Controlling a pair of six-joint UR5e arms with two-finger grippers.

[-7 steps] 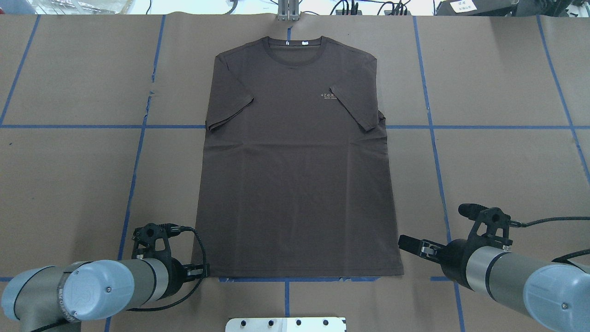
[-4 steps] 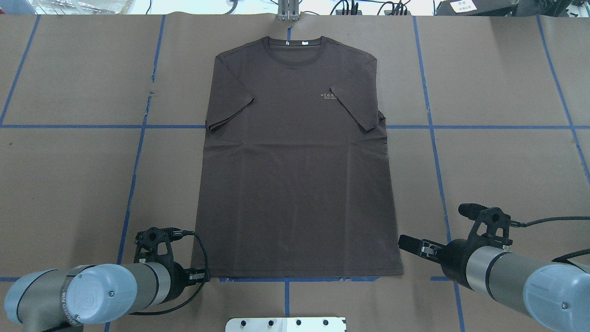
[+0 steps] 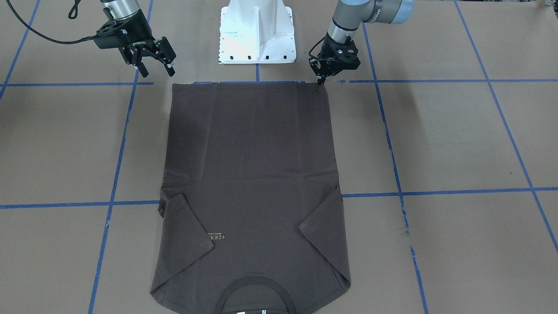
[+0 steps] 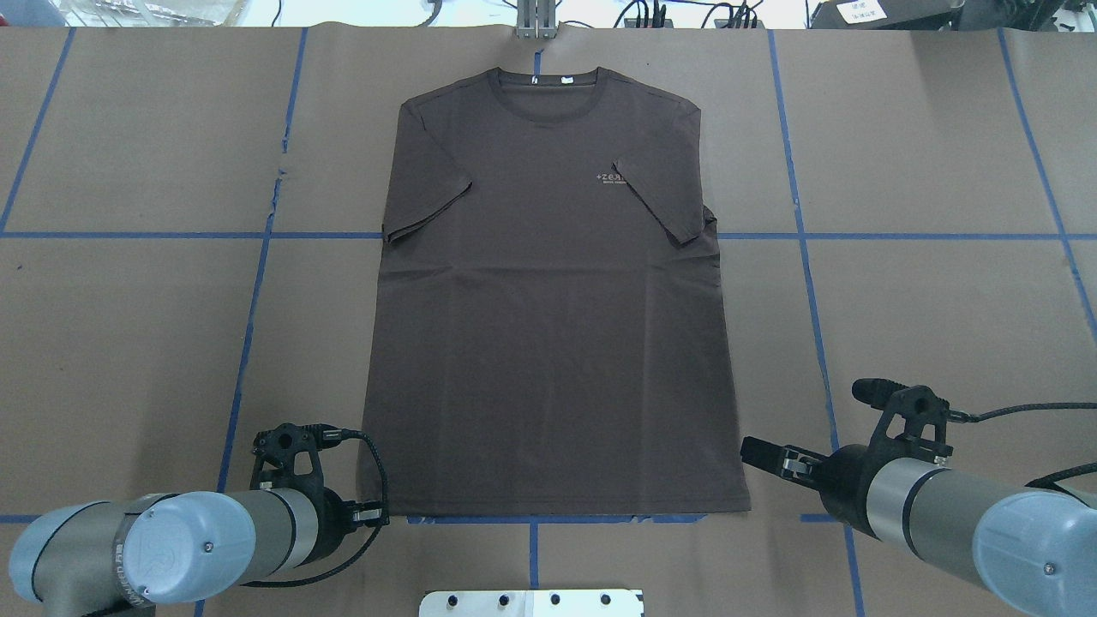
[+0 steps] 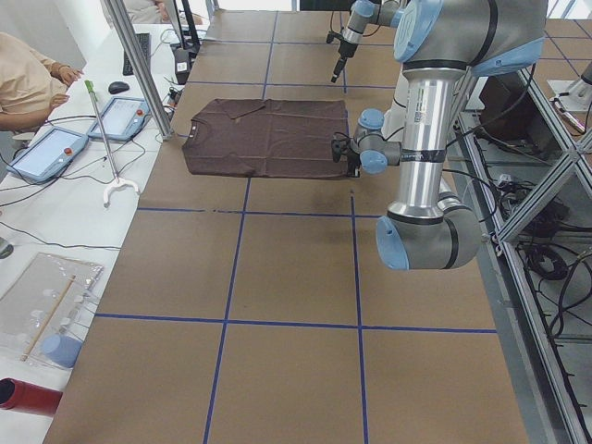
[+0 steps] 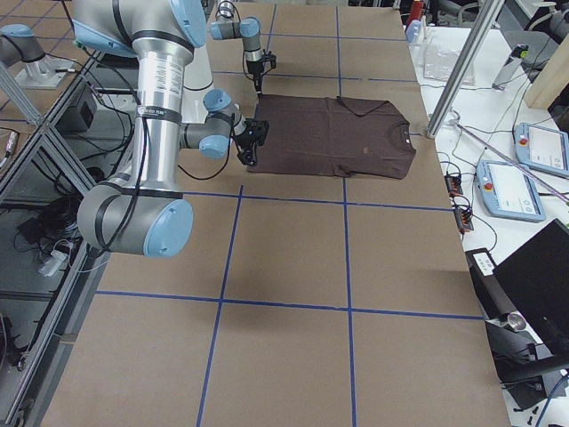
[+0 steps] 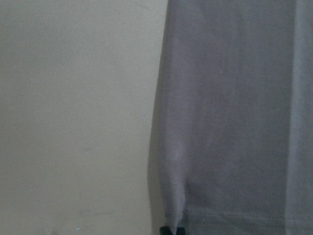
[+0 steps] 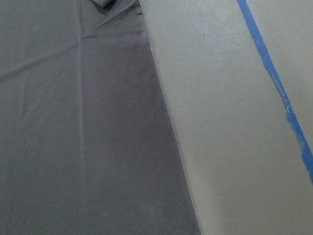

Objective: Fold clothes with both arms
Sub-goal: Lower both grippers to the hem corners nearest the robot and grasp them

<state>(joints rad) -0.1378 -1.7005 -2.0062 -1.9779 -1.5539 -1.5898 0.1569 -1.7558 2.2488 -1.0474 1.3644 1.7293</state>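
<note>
Brown T-shirt (image 4: 548,326) unmoved (left fingers (image 4: 370,514) now closed)

Your tabletop (image 4: 943,300) is covered in brown paper, with blue tape lines (image 4: 806,283) marking out a grid of big squares. A white bolted pedestal (image 3: 257,30) sits at the robot's edge. On the white side bench you've got two tablet-style pendants (image 5: 125,117) lying flat, a mouse (image 5: 118,87) and an aluminium post (image 5: 139,65). A person (image 5: 23,83) sits at that bench, and a red cylinder (image 5: 28,396) lies at its near end. The right-side view also shows a black laptop (image 6: 533,276).
</note>
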